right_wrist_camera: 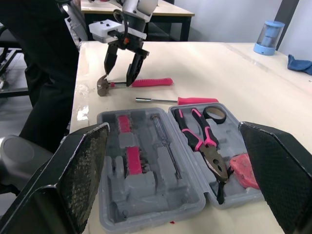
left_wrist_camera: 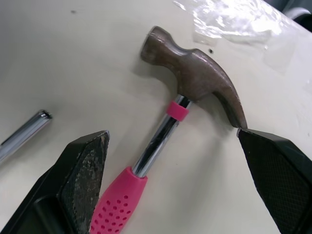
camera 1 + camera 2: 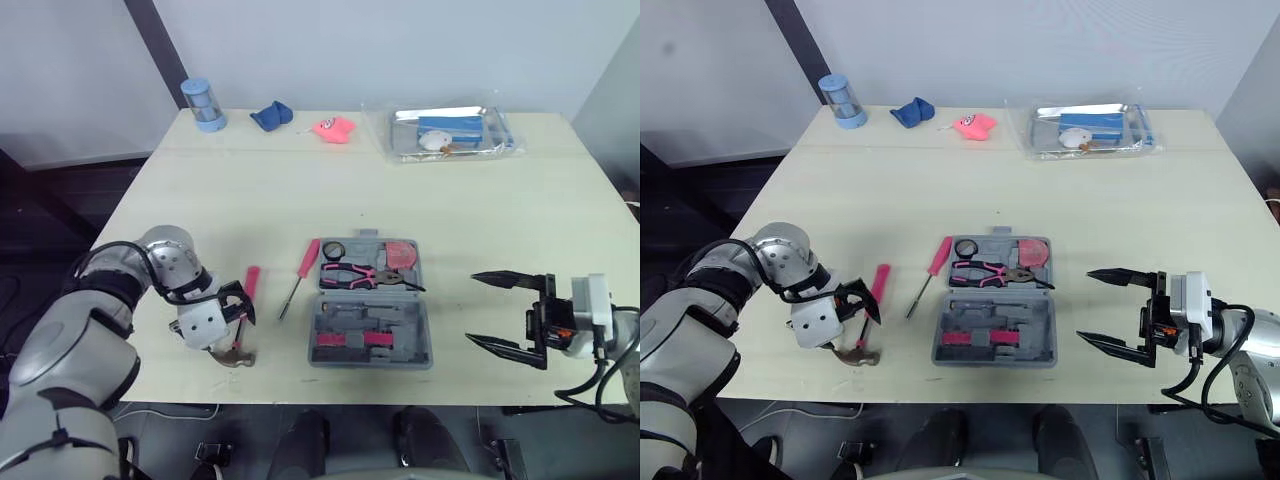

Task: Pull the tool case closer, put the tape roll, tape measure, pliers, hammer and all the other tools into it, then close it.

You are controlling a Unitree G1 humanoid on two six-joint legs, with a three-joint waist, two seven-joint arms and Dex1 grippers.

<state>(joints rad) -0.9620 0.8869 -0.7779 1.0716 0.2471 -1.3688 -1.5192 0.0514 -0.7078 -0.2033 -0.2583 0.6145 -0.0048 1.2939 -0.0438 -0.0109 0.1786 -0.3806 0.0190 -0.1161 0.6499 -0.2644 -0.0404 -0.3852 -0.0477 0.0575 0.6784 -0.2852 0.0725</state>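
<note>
Down at the table's (image 3: pixel 300 180) front edge, the hammer (image 2: pixel 192 73) lies flat with its brown head nearest the edge and its pink grip pointing away towards the middle. The left gripper (image 2: pixel 173 134) hangs over it with fingers apart, one on either side of the shiny shaft just behind the head, neither pressed against it. Just to its right lies a pink-handled screwdriver (image 3: pixel 300 272), on the bare tabletop between the hammer and the tool case (image 3: pixel 370 318). This grey case sits centre front, opened flat, its near rim close to the table edge. Its far half holds the pliers (image 3: pixel 355 272) with pink and black handles, the dark tape roll (image 3: pixel 333 249) and the pink tape measure (image 3: pixel 402 255); its near half shows moulded slots with a few pink pieces. On the case's other side, across a strip of bare table, the right gripper (image 3: pixel 473 308) hovers near the front edge with fingers spread wide, holding nothing. Behind the case the tabletop is open as far as the back edge, where a blue jar (image 3: pixel 203 105), a blue cloth (image 3: pixel 271 116), a pink object (image 3: pixel 334 128) and a clear plastic pack (image 3: pixel 452 133) stand in a row.
</note>
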